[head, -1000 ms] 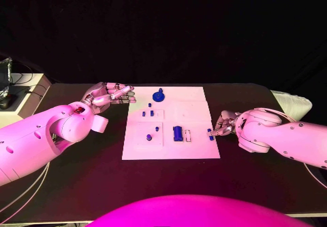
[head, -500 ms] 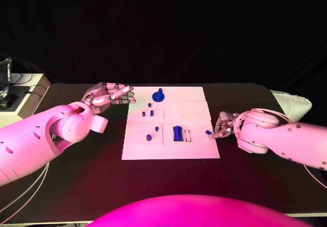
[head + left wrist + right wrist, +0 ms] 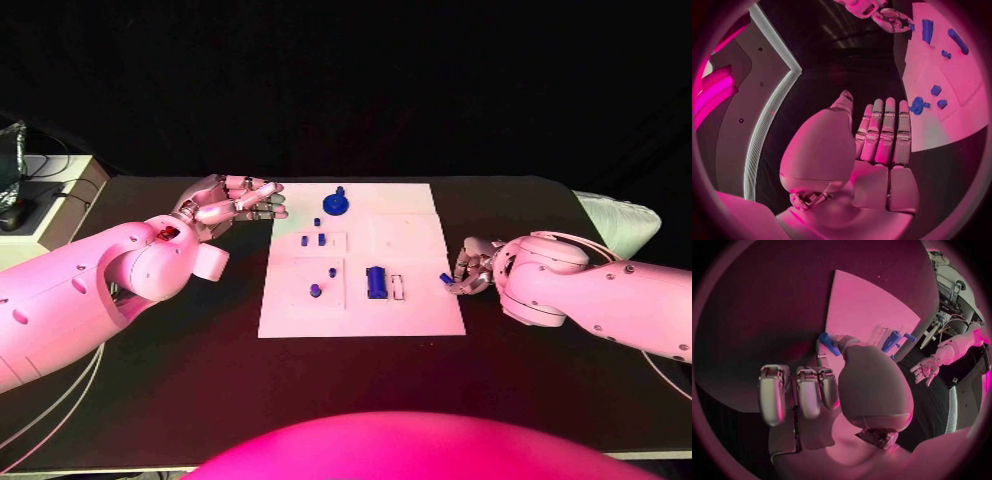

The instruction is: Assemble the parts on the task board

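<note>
Seen from the head camera: white task board (image 3: 411,305) at centre frame on a black table (image 3: 173,370). Left hand (image 3: 231,203) at upper left, just off the board's left edge, palm up, fingers apart, nothing in it. In the left wrist view, same left hand (image 3: 879,145) flat and outstretched over the dark tabletop, board (image 3: 967,120) alongside.

Right hand (image 3: 469,265) at centre right, over the board's right edge, pinching a small blue part (image 3: 446,279) at its fingertips. In the right wrist view, that part (image 3: 829,343) clamped between thumb and a finger, other fingers (image 3: 807,392) curled down beside it, board edge (image 3: 854,305) just beyond.

On the board, scattered blue pieces: a round knobbed part (image 3: 336,204) near the upper edge; a pair of small pegs (image 3: 312,240) below it; a single small peg (image 3: 332,271) lower still; an oval piece (image 3: 315,290) toward lower left; a tall rectangular block (image 3: 376,282) at lower centre, beside a pale slotted fixture (image 3: 398,287).

At far left of frame, a pale side unit (image 3: 36,205) with cables.
</note>
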Available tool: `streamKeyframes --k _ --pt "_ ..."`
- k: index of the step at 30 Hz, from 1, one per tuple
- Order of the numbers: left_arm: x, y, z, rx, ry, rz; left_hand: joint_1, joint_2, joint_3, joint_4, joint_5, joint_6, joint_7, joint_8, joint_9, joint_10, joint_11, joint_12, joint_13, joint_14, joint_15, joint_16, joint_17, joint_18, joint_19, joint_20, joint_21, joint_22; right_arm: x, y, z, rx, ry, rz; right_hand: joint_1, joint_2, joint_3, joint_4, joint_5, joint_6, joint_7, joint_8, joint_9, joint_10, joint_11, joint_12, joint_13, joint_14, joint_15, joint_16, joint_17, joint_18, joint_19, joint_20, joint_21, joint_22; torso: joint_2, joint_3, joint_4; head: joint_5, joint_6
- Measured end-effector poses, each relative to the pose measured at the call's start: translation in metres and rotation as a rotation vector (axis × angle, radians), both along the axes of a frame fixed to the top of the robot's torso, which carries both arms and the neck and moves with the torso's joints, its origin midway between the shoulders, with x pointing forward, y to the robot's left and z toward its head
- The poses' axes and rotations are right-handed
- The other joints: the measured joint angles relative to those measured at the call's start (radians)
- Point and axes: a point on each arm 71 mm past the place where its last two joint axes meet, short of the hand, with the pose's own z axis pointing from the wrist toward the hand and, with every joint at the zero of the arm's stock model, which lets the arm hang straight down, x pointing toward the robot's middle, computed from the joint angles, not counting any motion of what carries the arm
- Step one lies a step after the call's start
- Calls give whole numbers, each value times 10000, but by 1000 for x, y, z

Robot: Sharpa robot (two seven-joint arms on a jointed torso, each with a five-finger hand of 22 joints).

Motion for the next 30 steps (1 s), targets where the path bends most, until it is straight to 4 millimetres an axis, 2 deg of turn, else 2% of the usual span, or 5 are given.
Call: streamKeyframes --k 7,8,9,20,30 --pt "0 0 0 13 21 8 0 0 0 0 0 0 0 -40 -10 2 -2 0 0 0 0 -39 0 0 0 0 0 -2 -5 2 1 183 -90 71 -470 181 364 -86 -169 -19 15 143 138 0 0 0 -1 0 0 0 0 0 0 0 0 -1 1 3 1 12 0" --pt "0 0 0 15 24 10 0 0 0 0 0 0 0 -40 -10 2 -2 0 0 0 0 -39 4 0 0 0 0 -11 -5 2 1 209 -118 70 -534 171 384 -68 -215 -23 18 154 148 0 0 0 -1 0 0 0 0 0 0 0 0 -1 1 4 0 12 0" --pt "0 0 0 19 30 14 0 0 0 0 0 0 0 -40 -10 2 -2 0 -1 0 0 -39 9 0 0 0 0 -11 -6 1 3 257 -180 77 -590 170 599 -243 -262 -24 19 156 154 0 0 0 -1 0 0 0 0 1 0 0 0 -1 1 5 -1 12 0" --pt "0 0 -1 40 85 19 0 0 0 0 0 -36 36 -40 -20 3 -2 1 -9 0 0 -39 7 0 0 0 0 -10 -2 11 36 850 -1036 347 -759 129 674 -318 -414 -36 32 227 210 0 1 0 -2 0 0 0 0 1 0 1 0 -2 -12 3 -6 -12 0" --pt "0 0 -2 57 126 18 0 0 0 0 0 -36 35 -40 -20 -34 34 2 -9 0 0 -39 6 0 -1 0 0 -20 -4 23 43 1339 -1144 386 -825 67 695 -338 -440 -62 57 227 215 0 2 0 5 0 0 0 0 0 0 1 0 -2 -11 -10 6 0 0"
